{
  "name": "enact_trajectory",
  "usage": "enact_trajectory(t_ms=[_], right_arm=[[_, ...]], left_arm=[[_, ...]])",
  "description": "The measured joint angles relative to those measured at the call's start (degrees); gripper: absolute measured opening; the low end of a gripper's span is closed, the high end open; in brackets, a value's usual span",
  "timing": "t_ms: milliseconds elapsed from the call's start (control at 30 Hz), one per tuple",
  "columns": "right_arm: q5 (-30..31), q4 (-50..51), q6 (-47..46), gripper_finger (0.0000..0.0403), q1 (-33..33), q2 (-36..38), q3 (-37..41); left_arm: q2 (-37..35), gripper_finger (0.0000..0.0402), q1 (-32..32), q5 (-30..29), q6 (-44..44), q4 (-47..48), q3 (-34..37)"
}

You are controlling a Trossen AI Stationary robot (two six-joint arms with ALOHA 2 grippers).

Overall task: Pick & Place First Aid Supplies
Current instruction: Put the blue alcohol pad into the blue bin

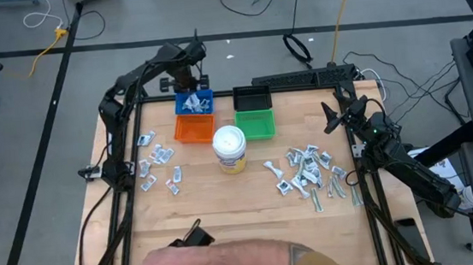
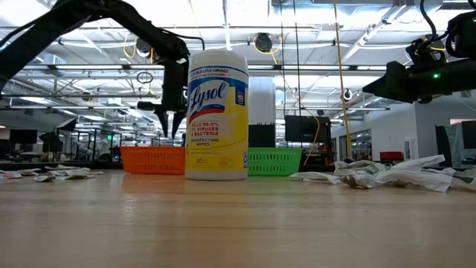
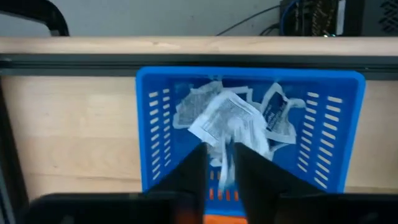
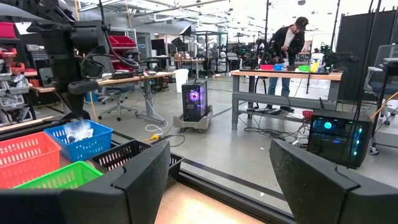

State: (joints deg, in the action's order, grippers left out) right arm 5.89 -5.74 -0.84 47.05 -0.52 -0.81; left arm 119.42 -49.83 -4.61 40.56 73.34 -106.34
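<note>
White packets (image 3: 231,121) lie in the blue bin (image 3: 155,118) at the far side of the table (image 1: 226,211). More packets lie in a small bunch on the left (image 1: 158,165) and a bigger heap on the right (image 1: 309,171).

The jar (image 2: 216,113) in the middle reads "Lysol" and "Disinfecting Wipes".

The table is light wood, in a big workshop with desks and a person standing far off (image 4: 287,43).

The left end effector (image 3: 219,163) hangs over the blue bin, its fingers a little apart, with a packet right at the tips. The right end effector (image 4: 217,180) waits near the right edge, wide open and holding nothing.
</note>
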Motion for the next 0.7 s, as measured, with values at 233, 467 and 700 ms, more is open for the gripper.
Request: enact_trajectory(t_ms=[233,467,700], right_arm=[[0.0,0.0,0.01,0.0271,0.0,0.0,0.01],[0.0,0.0,0.0,0.0271,-0.02,-0.01,0.02],[-0.01,0.0,0.02,0.0273,-0.01,0.0,-0.01]], left_arm=[[-0.02,0.0213,-0.02,-0.5,0.0,0.18,0.0],[-1.87,0.0269,-0.08,-4.74,8.46,6.33,0.59],[-7.71,0.0282,-1.38,-7.58,26.94,5.44,8.6]])
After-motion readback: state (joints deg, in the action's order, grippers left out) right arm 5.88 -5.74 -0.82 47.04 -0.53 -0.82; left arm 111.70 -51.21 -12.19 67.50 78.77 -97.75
